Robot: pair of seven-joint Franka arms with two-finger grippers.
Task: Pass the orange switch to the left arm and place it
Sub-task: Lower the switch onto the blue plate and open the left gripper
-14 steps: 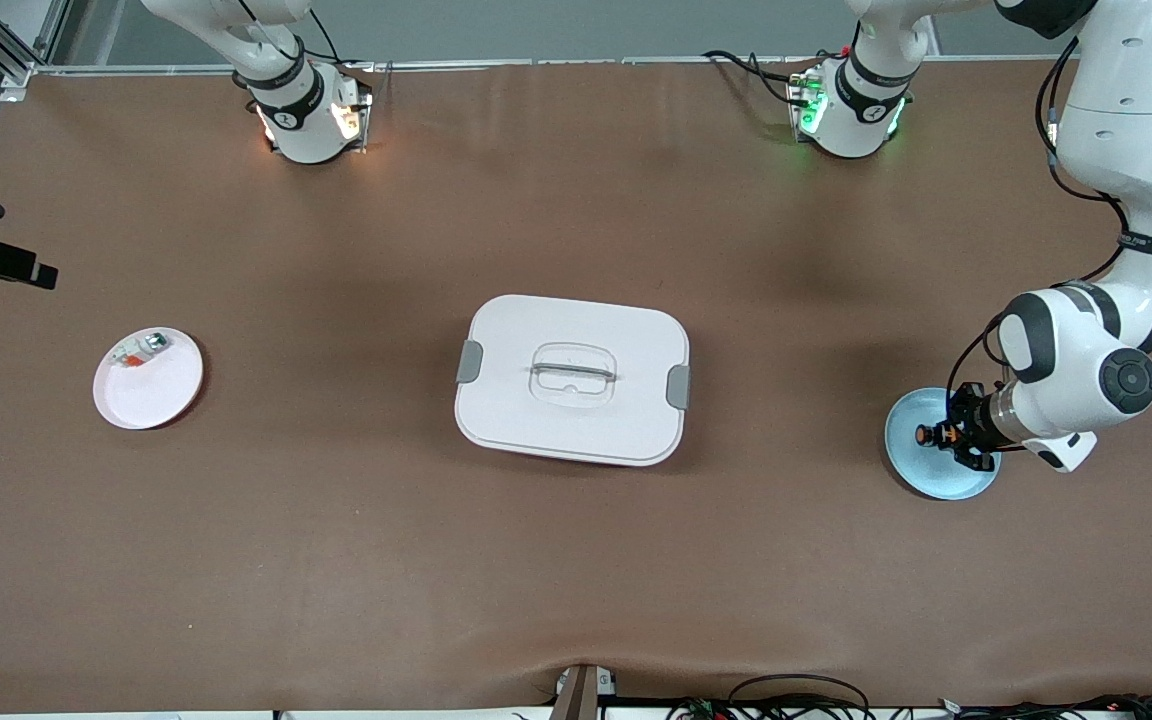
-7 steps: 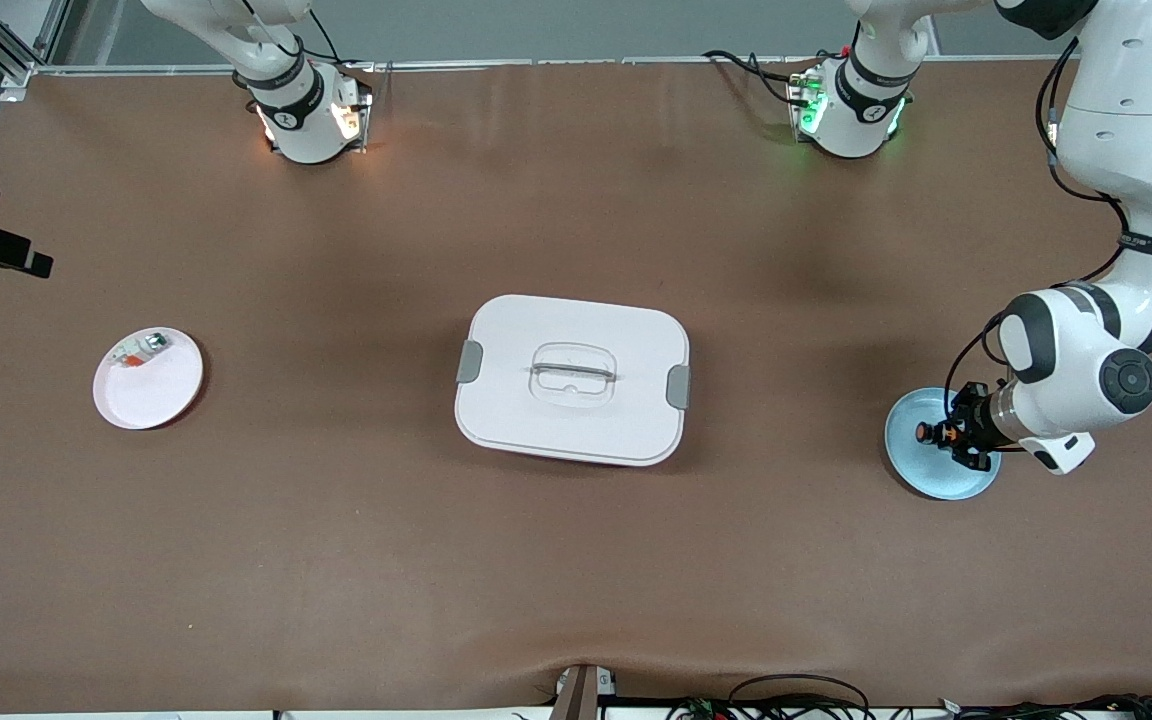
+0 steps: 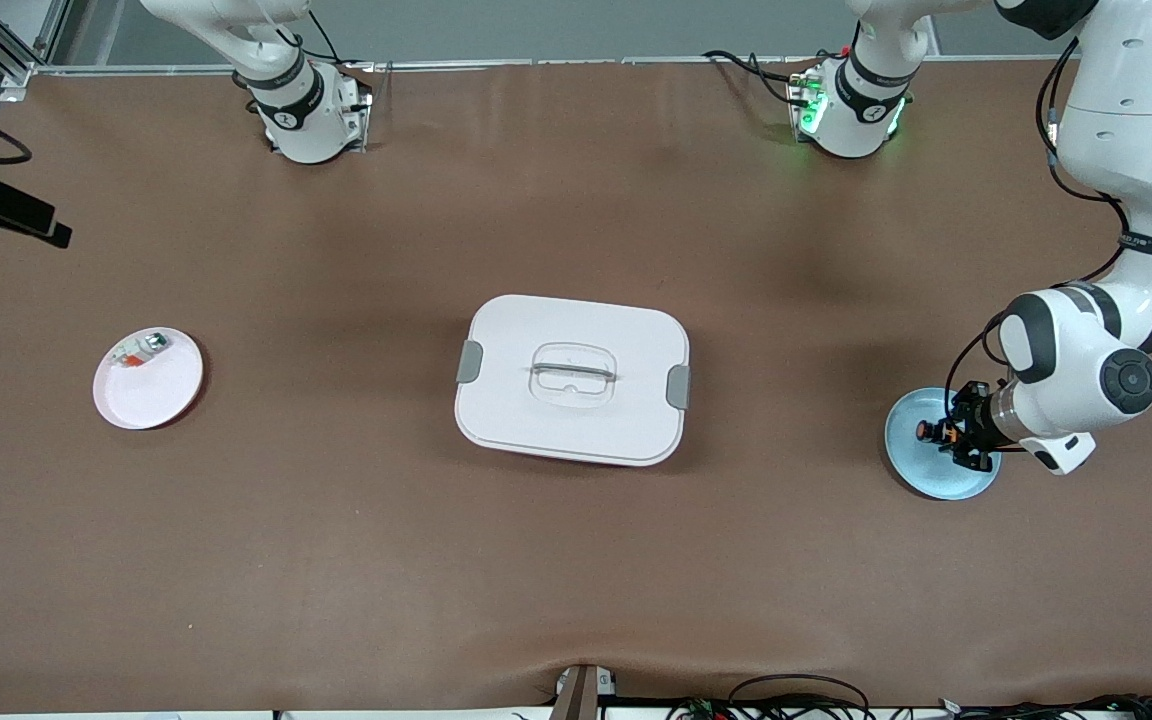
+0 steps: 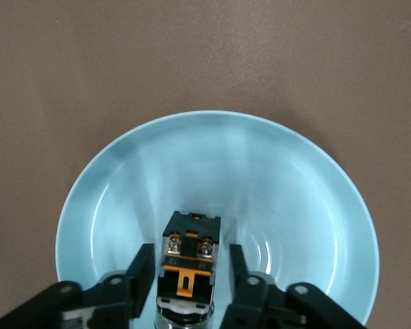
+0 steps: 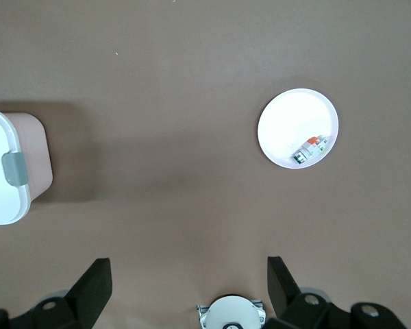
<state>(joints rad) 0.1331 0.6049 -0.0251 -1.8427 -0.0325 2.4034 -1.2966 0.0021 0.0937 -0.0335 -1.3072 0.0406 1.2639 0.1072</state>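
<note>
Left wrist view: the left gripper [image 4: 190, 288] straddles the orange switch [image 4: 189, 255], which rests in the glossy blue bowl [image 4: 116, 171], fingers [image 4: 141, 269] just beside it with slim gaps, likely releasing. Toward the right arm's end from that bowl sits the smooth white box [image 3: 572, 378]. The right gripper [image 5: 185, 282] waits spread wide above the matte brown desk [image 3: 576, 560].

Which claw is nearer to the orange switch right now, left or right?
Left. The left claw straddles the orange switch in the blue plate, a finger at each side. The right claw, open, hangs high over the table near the white plate, well away.
</note>
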